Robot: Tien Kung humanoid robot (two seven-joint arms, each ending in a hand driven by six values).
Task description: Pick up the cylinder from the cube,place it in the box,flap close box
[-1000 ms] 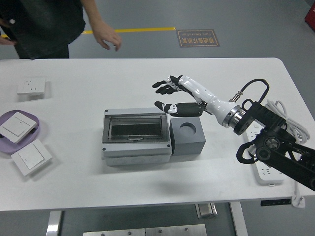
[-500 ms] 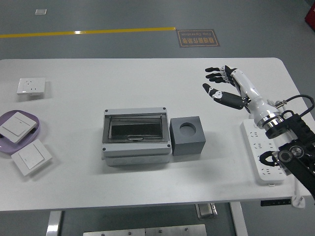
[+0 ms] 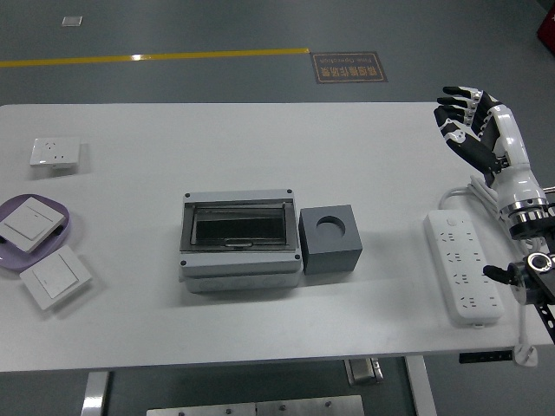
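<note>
Matt dark cube (image 3: pixel 330 239); box (image 3: pixel 238 236) grey plastic, glossy clear flap; smooth white table (image 3: pixel 260 147).

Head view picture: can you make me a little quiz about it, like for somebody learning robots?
1. True or false: the right hand is holding something.
2. What sits directly right of the grey box?
A. a purple tray
B. a dark cube
C. a power strip
3. Fill in: the round hole in the top of the cube looks ____.

Key:
1. False. Its fingers are spread and hold nothing, up near the table's far right edge.
2. B. The cube touches the box's right side; the power strip lies further right and the purple tray is at the far left.
3. Empty.
</note>
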